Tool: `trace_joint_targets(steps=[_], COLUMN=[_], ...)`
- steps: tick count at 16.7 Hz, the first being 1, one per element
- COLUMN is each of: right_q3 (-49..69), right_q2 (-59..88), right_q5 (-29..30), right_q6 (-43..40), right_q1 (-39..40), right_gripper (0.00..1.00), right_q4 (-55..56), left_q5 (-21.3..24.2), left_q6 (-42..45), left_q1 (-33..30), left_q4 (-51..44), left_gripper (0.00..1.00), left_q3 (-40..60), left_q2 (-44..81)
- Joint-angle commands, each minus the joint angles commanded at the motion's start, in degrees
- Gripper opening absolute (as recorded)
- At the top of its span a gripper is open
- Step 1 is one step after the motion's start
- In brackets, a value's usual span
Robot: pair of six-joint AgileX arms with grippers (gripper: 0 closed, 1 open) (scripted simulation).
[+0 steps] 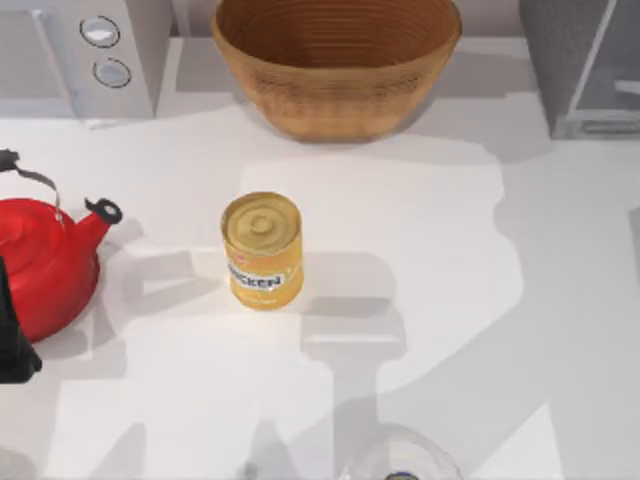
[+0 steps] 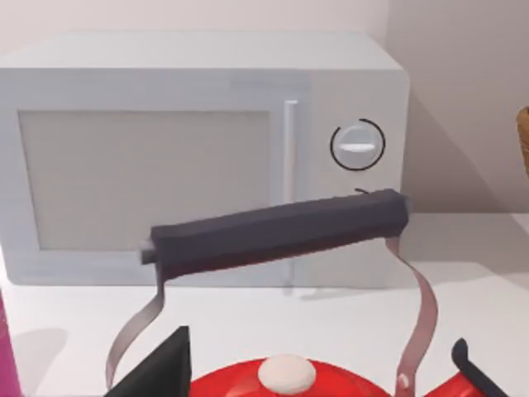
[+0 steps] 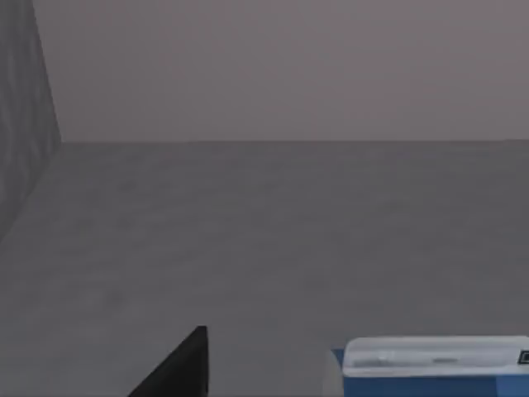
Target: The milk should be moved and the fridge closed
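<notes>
White milk [image 3: 430, 368] carton with blue top inside grey fridge [image 3: 248, 248], right pincer's state unclear

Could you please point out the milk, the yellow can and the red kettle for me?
milk [image 3: 430, 364]: right wrist view, its blue top.
yellow can [image 1: 262, 225]: top view, its lid.
red kettle [image 1: 40, 265]: top view, its body.

White table [image 1: 420, 300], pretty roomy. Sitting on it: a yellow can [image 1: 262, 250] upright around the middle, a red kettle [image 1: 45, 262] with a black handle over at the left edge, and a big woven basket [image 1: 336, 62] at the back center. Back left there's a grey box with 2 round knobs [image 1: 85, 55], and back right a grey fridge [image 1: 585, 65]. Something glassy and round [image 1: 400, 462] pokes in at the front edge.
</notes>
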Motion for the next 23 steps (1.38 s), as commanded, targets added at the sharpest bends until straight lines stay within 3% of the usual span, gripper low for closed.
trace_joint_targets(steps=[10,23], right_q3=[-4.1,-32.4], right_q2=[-7.0,-58.8], right_q5=[1.3,6.7], right_q6=[2.3,0.8], right_q1=[-0.3,2.2], right_gripper=[1.0,1.0], right_q4=[-2.6,-21.6], left_q5=[0.0,0.0], left_q6=[0.0,0.0], left_q1=[0.0,0.0], left_q4=[0.0,0.0], left_gripper=[1.0,1.0], left_q3=[0.0,0.0], left_q2=[0.0,0.0])
